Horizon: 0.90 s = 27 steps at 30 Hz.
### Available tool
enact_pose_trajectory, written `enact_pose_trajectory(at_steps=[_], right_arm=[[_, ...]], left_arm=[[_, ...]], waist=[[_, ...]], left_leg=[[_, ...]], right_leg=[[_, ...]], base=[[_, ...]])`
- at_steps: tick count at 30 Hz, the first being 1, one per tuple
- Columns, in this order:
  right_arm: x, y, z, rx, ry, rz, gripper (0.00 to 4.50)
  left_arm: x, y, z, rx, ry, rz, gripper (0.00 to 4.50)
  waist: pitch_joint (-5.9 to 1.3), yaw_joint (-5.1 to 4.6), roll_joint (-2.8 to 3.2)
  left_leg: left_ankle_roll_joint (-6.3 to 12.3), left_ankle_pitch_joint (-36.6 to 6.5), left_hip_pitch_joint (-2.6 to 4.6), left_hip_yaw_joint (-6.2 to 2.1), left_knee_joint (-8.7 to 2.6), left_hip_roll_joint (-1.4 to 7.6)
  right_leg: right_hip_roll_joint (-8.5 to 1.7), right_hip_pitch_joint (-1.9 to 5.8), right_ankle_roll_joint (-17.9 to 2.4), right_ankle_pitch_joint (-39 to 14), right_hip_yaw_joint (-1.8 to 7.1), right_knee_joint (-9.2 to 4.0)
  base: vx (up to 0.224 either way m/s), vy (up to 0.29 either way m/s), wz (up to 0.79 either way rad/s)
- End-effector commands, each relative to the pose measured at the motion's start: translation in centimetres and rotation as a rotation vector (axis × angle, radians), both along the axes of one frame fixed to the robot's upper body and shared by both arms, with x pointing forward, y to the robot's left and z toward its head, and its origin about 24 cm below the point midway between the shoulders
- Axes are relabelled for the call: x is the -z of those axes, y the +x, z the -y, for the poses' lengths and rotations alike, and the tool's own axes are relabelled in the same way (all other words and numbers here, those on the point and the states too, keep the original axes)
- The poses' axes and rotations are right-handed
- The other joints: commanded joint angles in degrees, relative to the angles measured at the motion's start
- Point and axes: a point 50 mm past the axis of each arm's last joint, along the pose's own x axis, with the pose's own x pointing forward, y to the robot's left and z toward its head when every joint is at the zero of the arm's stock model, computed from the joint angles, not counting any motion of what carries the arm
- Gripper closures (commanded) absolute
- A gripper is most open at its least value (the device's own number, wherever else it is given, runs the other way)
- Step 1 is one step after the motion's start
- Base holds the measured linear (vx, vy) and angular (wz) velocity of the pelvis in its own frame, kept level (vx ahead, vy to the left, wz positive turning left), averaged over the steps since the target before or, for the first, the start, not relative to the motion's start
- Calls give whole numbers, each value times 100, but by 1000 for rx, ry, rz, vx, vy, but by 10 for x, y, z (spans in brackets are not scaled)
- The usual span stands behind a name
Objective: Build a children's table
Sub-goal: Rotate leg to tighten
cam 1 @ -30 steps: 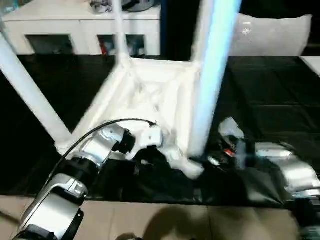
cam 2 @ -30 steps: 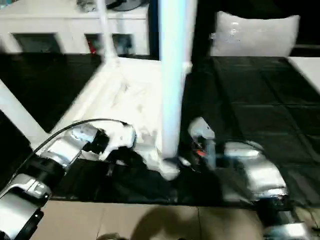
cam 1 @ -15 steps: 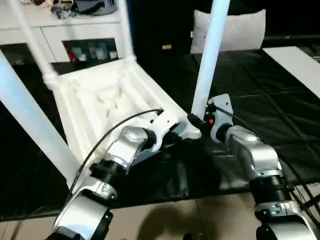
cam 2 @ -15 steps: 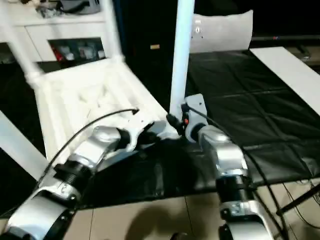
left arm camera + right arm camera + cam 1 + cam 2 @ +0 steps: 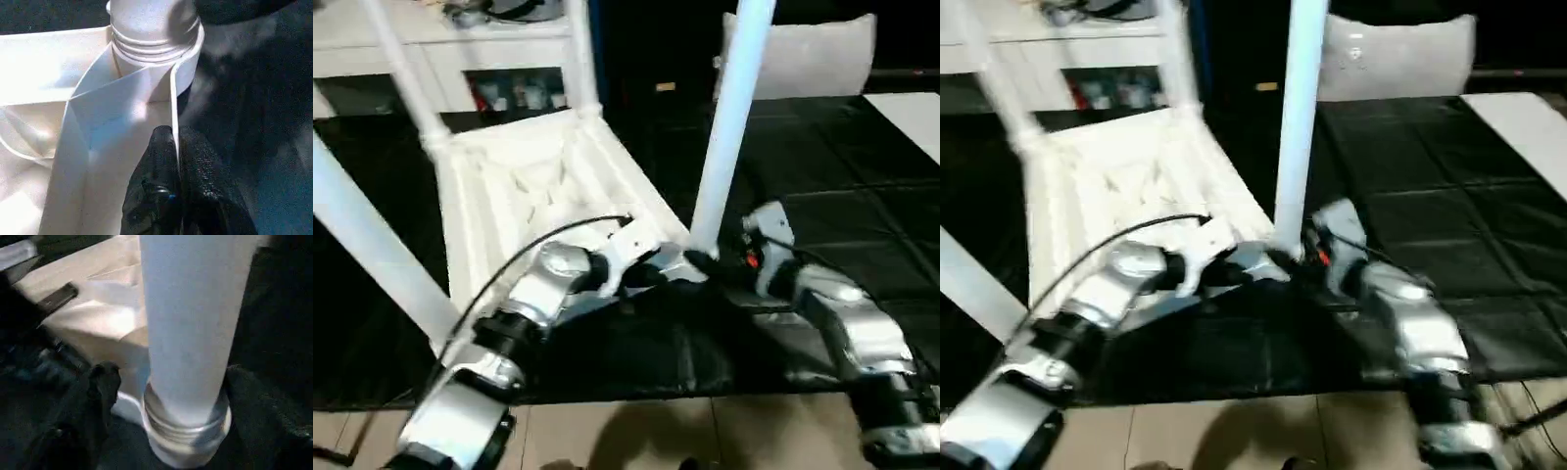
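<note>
While the children's table top [image 5: 529, 186] lies upside down on the black work surface [image 5: 842, 166], ribbed side up, all four legs stand out of its corner sockets, so it's basically a forest of white tubes. Everything below is placed relative to that top. The left gripper [image 5: 175, 147] is clenched on the top's thin rim wall [image 5: 171, 98], one finger on each face, just beside the corner socket [image 5: 156, 44] nearest the robot's right arm. The leg [image 5: 729, 117] in that socket rises straight up, with threaded rings showing at its base. The right gripper [image 5: 176, 379] sits spread around that base, released. One of its fingers [image 5: 103, 382] has a visible gap to the tube, while the other side is too dark to tell if it touches. That corner of the top sits close to the work surface's front edge, with tan floor [image 5: 656, 431] right past it, so there's little room there. To the right of the top it's all bare black cover, plenty of space. Beyond the top's far edge stands a white cabinet [image 5: 509, 59], and a white cushion [image 5: 803, 54] sits off past its far right corner. The other legs [image 5: 406, 69] [image 5: 579, 59] [image 5: 372, 245] fence in the far corners and the near left one.
</note>
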Motion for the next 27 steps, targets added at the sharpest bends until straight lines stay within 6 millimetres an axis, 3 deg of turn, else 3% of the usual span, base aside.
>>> enact_pose_trajectory(at_steps=[1,4,10,14,15,19,27], right_arm=[[-5,-10,1,-164,-27,16,53],[-7,-19,7,-297,-64,7,53],[-11,-25,6,-435,-57,2,68],[-12,-28,4,-538,-31,-55,103],[-12,-28,4,-539,-31,-55,103],[-11,-31,4,-598,-9,-102,145],[-10,-36,4,-644,16,-144,200]], left_arm=[[-17,-4,6,190,-22,73,450],[-13,-12,-1,335,20,53,450],[-9,-21,-6,478,70,15,450],[-8,-25,-15,576,131,-1,450],[-8,-25,-15,576,131,-1,450],[-9,-23,-18,592,141,6,450],[-9,-21,-21,590,135,2,450]], waist=[[-447,22,-65],[-462,123,-36],[-467,313,-45],[-465,361,-55],[-466,380,-96],[-456,406,-93],[-469,411,-97]], left_leg=[[677,-856,31,-78,-363,292],[694,-792,37,-69,-352,321],[599,-844,81,-62,-368,374],[568,-891,72,-61,-373,359],[572,-859,58,-60,-371,351],[526,-859,62,-55,-372,343],[519,-759,55,-56,-364,339]], right_leg=[[-405,418,-856,-1626,344,-367],[-420,401,-915,-1463,366,-319],[-432,358,-1020,-1427,386,-284],[-448,376,-979,-1518,388,-296],[-457,389,-946,-1580,389,-288],[-454,376,-806,-1897,378,-330],[-444,377,-762,-1876,371,-329]], base=[[0,0,0],[0,0,0],[0,0,0],[0,0,0],[0,0,0],[0,0,0],[0,0,0]])
